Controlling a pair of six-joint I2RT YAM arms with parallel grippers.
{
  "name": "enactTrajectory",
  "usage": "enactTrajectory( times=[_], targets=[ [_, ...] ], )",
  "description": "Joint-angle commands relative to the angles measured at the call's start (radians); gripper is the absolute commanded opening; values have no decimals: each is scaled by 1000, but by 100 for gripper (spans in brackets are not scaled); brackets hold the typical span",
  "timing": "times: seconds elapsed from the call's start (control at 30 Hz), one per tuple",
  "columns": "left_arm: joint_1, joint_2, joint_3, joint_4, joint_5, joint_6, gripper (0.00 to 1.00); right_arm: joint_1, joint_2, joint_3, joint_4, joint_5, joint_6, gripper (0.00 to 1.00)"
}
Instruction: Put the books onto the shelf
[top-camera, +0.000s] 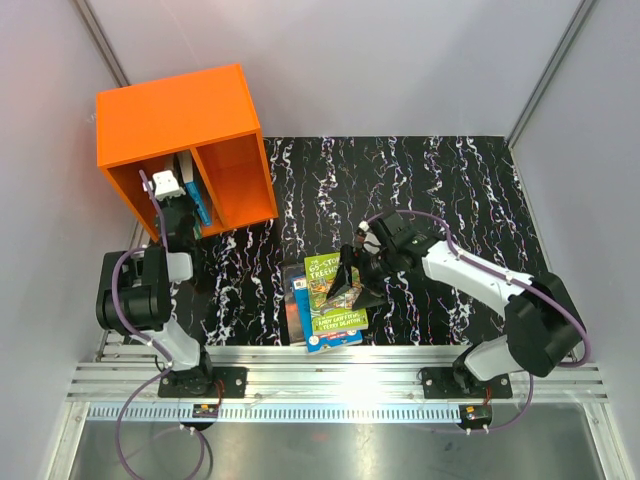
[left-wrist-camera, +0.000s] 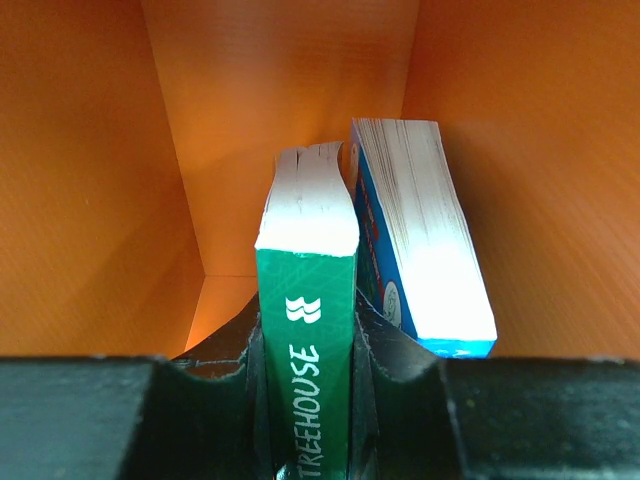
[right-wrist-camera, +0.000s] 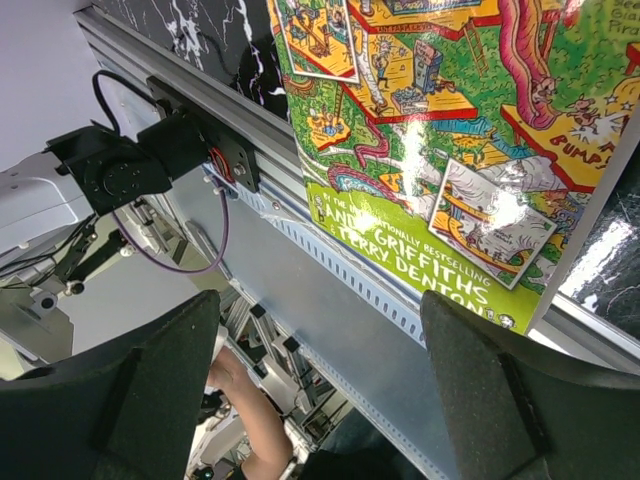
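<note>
Shelf (top-camera: 170, 110) stands at the far left of the table (top-camera: 440, 190). In its left compartment the left gripper (left-wrist-camera: 310, 345) clamps a green-spined book (left-wrist-camera: 305, 270) upright, with a blue book (left-wrist-camera: 430, 250) just beside it. Right gripper (top-camera: 350, 287) hangs wide open, holding nothing, over the top book (right-wrist-camera: 430, 130) of a stack (top-camera: 322, 325) near the table's front edge.

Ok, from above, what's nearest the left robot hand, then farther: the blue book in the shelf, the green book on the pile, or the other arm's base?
1. Blue book: right beside the left gripper, which grips a green-spined book, in the shelf's left compartment.
2. Green book: atop the pile, mid-table.
3. Right arm's base: near edge, on the right, farthest.
</note>
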Motion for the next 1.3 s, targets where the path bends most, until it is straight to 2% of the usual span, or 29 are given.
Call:
enactTrajectory(
  times=[0.0,0.03,0.07,0.17,0.2,0.23,0.3,0.47,0.6,0.87,1.03,1.17,1.27],
  targets=[
    [3,-8,8,426,-6,-8,12,0,10,37,10,-29,-30,88],
    [3,-23,3,426,-12,-3,13,0,10,36,13,-29,-31,88],
    [3,-34,-5,426,-19,0,20,0,10,34,13,-29,-27,88],
    [3,-66,-43,426,-51,12,48,0,9,31,25,-31,-18,88],
    [3,-72,-51,426,-65,9,75,0,9,27,33,-31,-12,88],
    [3,-80,-69,426,-84,3,81,-1,10,25,37,-32,-7,88],
    [3,-108,-91,426,-98,-11,86,-1,15,22,49,-32,2,88],
    [0,-155,-175,424,-105,-80,89,-1,15,30,53,-26,8,88],
    [-20,-166,-190,424,-111,-58,89,0,13,30,49,-19,12,88],
    [-31,-220,-239,422,-98,-118,88,0,-4,22,65,-3,33,88],
    [-95,-328,-275,280,-118,-80,87,0,-21,16,69,10,35,88],
    [-127,-480,-325,180,-138,-121,88,0,-33,30,48,30,21,88],
    [-173,-589,-364,18,-147,-144,87,0,-48,53,20,50,1,89]
  ],
)
